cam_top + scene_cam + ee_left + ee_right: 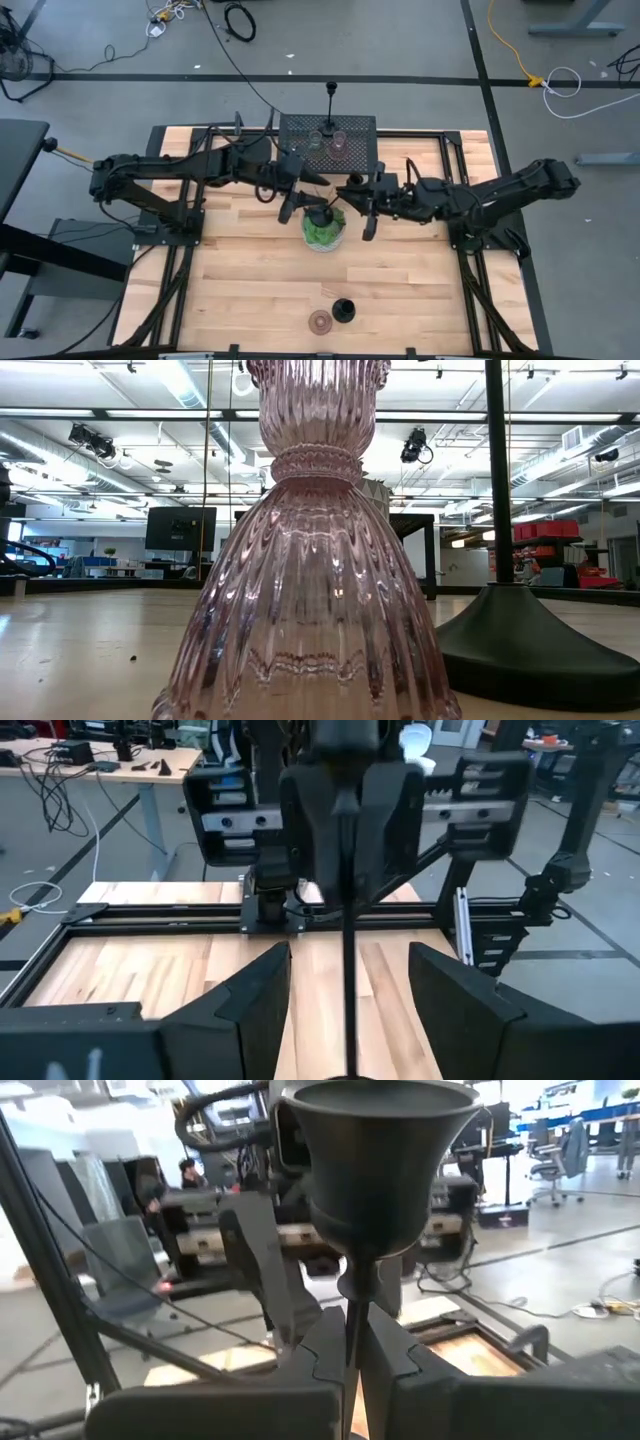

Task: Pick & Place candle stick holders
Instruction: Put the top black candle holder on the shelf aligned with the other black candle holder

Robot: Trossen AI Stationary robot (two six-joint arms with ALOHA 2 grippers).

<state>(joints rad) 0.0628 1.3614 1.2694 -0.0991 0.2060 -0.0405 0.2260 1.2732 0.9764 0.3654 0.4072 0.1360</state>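
Black, thin stem: your right gripper [352, 1355] is closed tight on it, holding 1 black candlestick [375, 1170] upright, with its cup-shaped top above the fingers. From above you see this gripper [352, 205] at the table's middle, over the plant [323, 230] in its bowl.

Your left gripper [347, 1005] faces it from the other side, with its 2 fingers [255, 1005] half open. The same stem is just in front of their tips, and it touches neither finger. In the high view this gripper [297, 195] is just beside the right one, near the plant.

Behind both grippers, at the far edge of the table [240, 270], stands the mesh rack [355, 150]. On it you see 2 glass cups [338, 145] close together, and 1 more candlestick [332, 105] stands at the rack's back edge.

At the near edge of the table, well apart from the arms, 1 pink glass holder [320, 321] stands just beside a black base [344, 310]. The low view shows these 2 very close: the ribbed pink glass [310, 560] in the middle and the black flared base [540, 645] with its stem to the side.
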